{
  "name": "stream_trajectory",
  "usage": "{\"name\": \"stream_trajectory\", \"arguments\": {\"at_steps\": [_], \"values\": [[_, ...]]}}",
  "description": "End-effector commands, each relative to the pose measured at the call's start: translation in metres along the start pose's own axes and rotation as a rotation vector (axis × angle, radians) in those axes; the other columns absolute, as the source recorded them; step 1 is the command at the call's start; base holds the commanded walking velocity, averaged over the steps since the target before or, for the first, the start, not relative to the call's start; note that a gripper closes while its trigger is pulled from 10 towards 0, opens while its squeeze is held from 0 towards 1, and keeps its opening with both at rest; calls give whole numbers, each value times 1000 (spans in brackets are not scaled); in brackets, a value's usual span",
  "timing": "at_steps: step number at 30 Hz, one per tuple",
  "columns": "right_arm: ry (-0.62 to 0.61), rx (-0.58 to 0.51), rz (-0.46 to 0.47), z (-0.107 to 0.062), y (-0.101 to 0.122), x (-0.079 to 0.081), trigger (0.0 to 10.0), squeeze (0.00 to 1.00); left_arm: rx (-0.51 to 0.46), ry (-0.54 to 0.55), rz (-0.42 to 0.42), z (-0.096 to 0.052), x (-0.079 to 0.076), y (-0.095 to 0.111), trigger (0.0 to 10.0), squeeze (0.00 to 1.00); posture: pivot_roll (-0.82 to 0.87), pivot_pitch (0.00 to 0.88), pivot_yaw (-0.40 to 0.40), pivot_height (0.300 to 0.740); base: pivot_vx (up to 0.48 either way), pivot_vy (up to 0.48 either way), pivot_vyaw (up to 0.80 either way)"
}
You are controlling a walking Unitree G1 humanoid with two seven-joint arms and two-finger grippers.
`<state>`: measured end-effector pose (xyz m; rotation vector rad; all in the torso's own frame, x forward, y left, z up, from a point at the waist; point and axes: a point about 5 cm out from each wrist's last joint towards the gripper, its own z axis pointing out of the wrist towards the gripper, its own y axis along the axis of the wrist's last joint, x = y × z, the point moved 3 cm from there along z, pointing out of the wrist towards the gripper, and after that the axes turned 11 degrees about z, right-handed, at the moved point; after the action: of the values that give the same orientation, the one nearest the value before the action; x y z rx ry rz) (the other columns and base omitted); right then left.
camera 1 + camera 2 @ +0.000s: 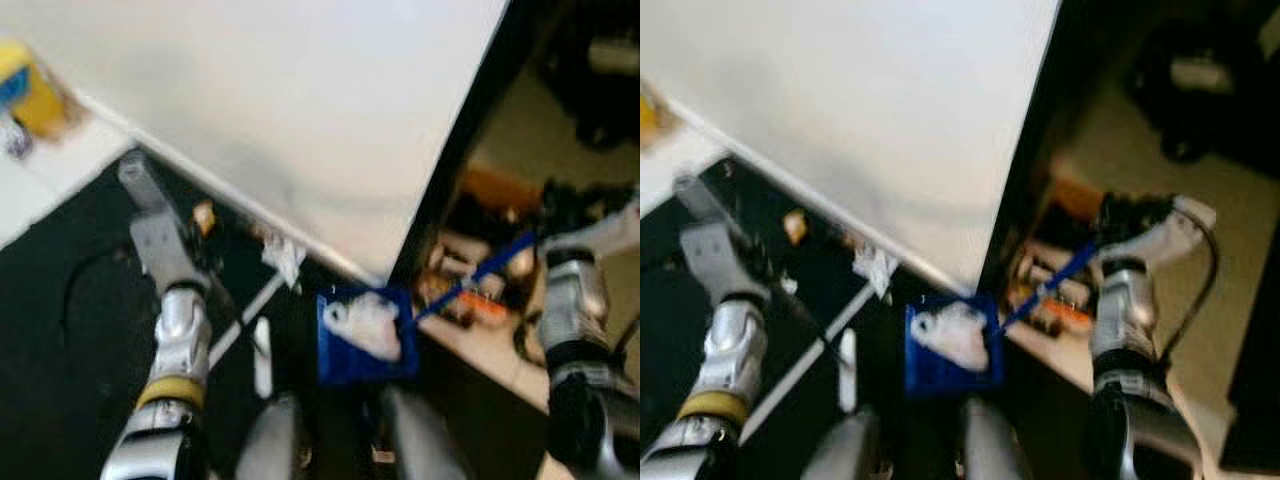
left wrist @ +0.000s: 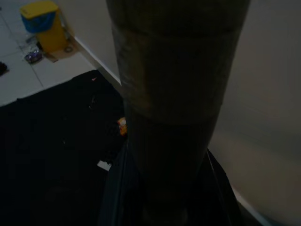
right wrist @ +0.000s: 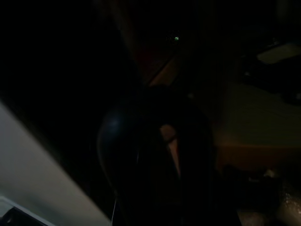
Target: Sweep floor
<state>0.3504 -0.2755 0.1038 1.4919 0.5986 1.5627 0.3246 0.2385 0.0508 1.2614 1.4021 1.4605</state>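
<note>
A blue dustpan [image 1: 365, 340] rests on the black mat by the corner of a white panel, with crumpled white paper [image 1: 368, 322] in it. Its blue handle [image 1: 490, 268] rises to my right gripper [image 1: 558, 212], which is shut on it. My left gripper [image 1: 150, 215] reaches over the mat on the left; the left wrist view has a thick brownish broom handle [image 2: 174, 94] clamped between its dark fingers [image 2: 117, 188]. A pale stick [image 1: 243, 325] slants down across the mat. An orange scrap [image 1: 205, 215] and a white scrap [image 1: 283, 255] lie along the panel's foot. The picture is blurred.
A big white panel [image 1: 300, 100] stands ahead. A yellow bin with a blue bag [image 2: 44, 23] sits on the white tiles at far left. Low clutter [image 1: 480, 290] lies right of the panel's dark edge. My own legs [image 1: 270, 440] are at the bottom.
</note>
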Motion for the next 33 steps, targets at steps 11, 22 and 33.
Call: {"name": "stream_trajectory", "arguments": {"at_steps": [11,22,33], "values": [[65,-59,7,31,50,13,10000,0,-19,-11,-2,1,-3,3,10000,0,-42,90,-9,731,0,-480,0],[115,-159,-11,72,134,39,10000,0,-16,-20,-10,1,-6,2,10000,0,-50,91,-9,731,0,-480,0],[-165,-405,-64,73,176,26,10000,0,-21,22,-29,0,2,3,10000,0,-45,105,-22,731,0,-131,0]]}}
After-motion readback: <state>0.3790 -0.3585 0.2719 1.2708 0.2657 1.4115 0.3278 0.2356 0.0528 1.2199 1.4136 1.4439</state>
